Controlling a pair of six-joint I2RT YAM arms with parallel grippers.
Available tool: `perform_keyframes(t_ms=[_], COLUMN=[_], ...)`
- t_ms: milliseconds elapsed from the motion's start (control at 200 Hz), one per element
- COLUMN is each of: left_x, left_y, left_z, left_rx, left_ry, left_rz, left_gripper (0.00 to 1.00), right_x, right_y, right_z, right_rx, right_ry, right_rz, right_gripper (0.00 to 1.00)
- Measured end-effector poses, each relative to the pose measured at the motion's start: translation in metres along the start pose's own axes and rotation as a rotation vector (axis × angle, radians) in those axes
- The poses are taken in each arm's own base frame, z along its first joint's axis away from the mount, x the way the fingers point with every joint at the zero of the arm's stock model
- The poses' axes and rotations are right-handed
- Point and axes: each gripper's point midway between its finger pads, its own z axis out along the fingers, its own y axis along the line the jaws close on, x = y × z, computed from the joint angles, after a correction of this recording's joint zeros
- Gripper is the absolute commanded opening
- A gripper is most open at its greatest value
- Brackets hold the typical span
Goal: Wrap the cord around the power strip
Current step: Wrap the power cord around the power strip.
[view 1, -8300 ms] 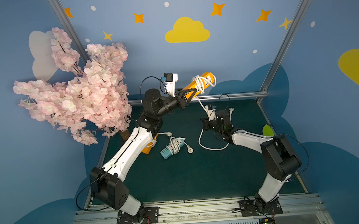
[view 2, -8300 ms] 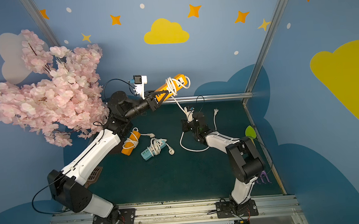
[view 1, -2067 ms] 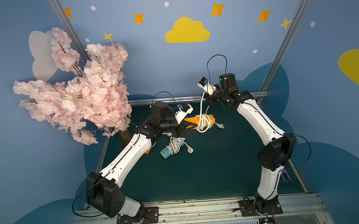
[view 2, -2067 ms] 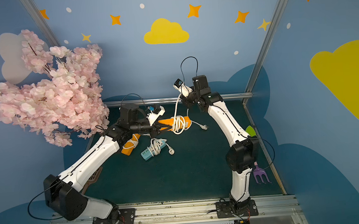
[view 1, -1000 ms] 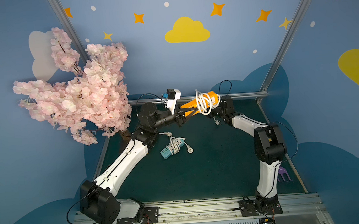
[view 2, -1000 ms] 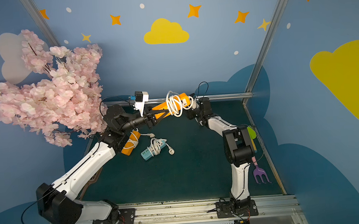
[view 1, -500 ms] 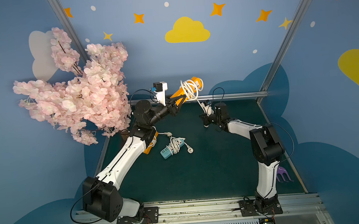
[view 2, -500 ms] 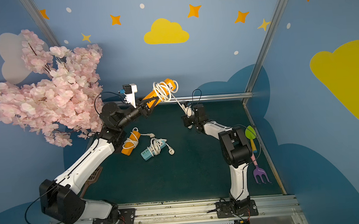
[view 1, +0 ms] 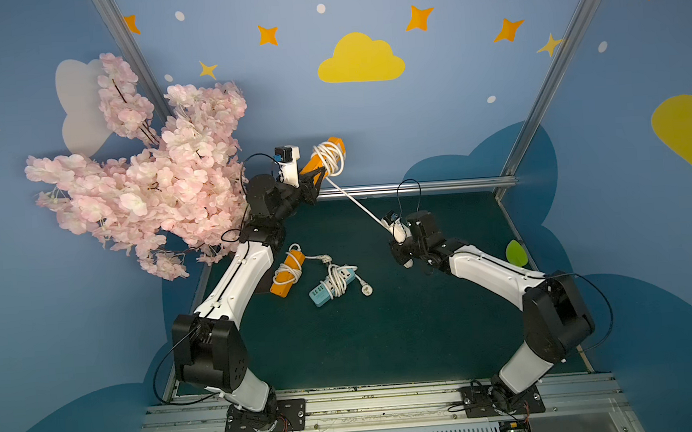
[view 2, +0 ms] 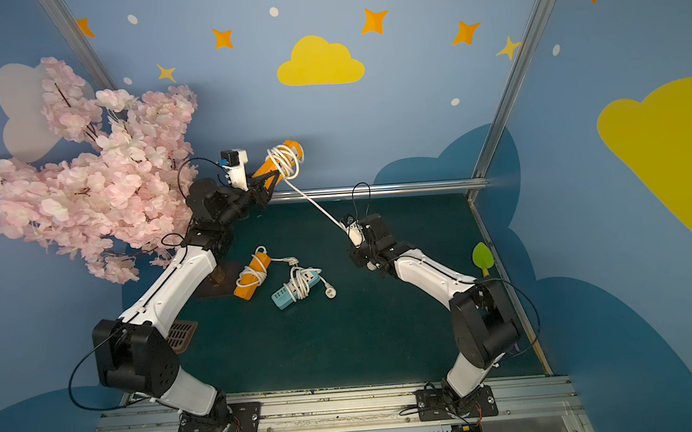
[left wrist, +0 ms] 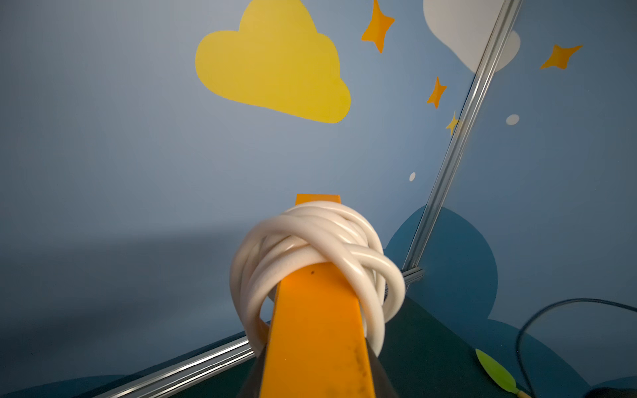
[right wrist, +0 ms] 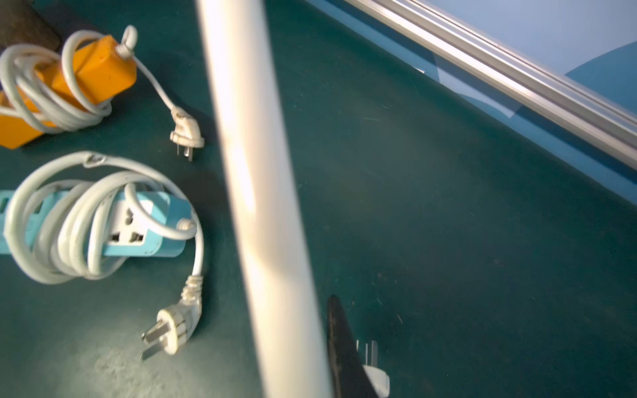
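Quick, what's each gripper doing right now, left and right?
Left gripper: jaws closed on the orange plastic power strip, held up in the air.
Right gripper: jaws closed on the strip's white cord, near its plug.

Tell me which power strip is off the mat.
The orange power strip clamped in the left gripper, up in the air; the other orange strip and the blue strip lie on the mat.

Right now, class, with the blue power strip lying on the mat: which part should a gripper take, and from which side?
Best take the blue power strip across its narrow width at the bare end nearer the robot bases, coming straight down. It lies flat, and its wrapped cord covers the middle, leaving that end's long edges clear.
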Motion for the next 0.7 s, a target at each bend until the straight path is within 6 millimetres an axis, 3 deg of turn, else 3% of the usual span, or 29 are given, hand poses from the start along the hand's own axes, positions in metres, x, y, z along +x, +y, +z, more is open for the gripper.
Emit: perform_keyframes(t_ms=[155,235,330,451,701], left_x=[0.038,0.055,0.076,0.100,0.130], left_y=[0.020,0.026,0.026,0.011,-0.013], left_z=[0.013,0.019,0.022,0.025,0.018], left_rx=[-0.078,-0.102,-0.108,-0.056,0.048], left_ry=[0.098,0.149,0.214,0.295,0.406], left_rz=[0.110,0.177,0.266,0.368,0.506], left_gripper=[0.03,0.03,0.03,0.03,0.03], right_x=[-0.002,-0.013,-0.032,-0.054,-0.084], right_y=[0.031,0.034,0.027,0.013,-0.018], right_z=[-0.029,-0.049,-0.078,-0.111,-0.137], right_rx=[0.025,0.052,0.109,0.203,0.314], right_ry=[0.009,-0.029,-0.093,-0.167,-0.211], right_rz=[-0.180,-0.259,-0.341,-0.417,-0.514], right_gripper=[0.00,0.00,0.00,0.00,0.00])
